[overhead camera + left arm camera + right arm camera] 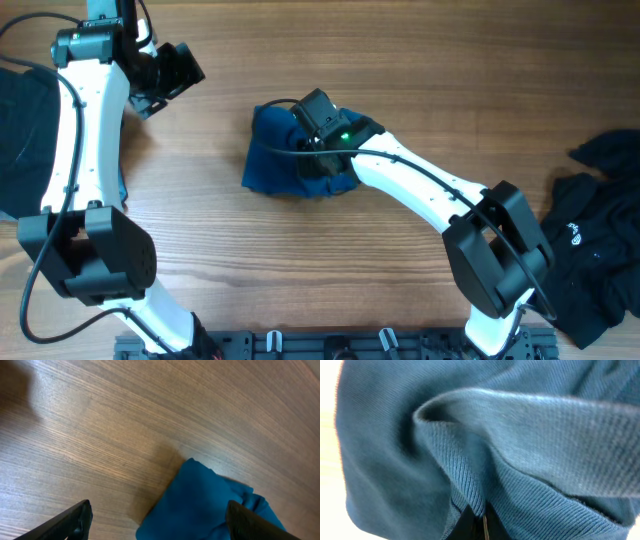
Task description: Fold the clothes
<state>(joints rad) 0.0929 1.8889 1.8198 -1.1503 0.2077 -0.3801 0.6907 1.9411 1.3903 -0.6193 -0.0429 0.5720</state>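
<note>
Teal shirt (pixel 270 160) edge pinched by right claw (pixel 479 527); left claw (pixel 158 512) well apart.

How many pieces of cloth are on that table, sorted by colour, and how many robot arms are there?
Teal-blue cloth: 1
Black cloth heaps, one at the left edge and one at the right edge: 2
Robot arms, left and right: 2
Total: 5
</note>
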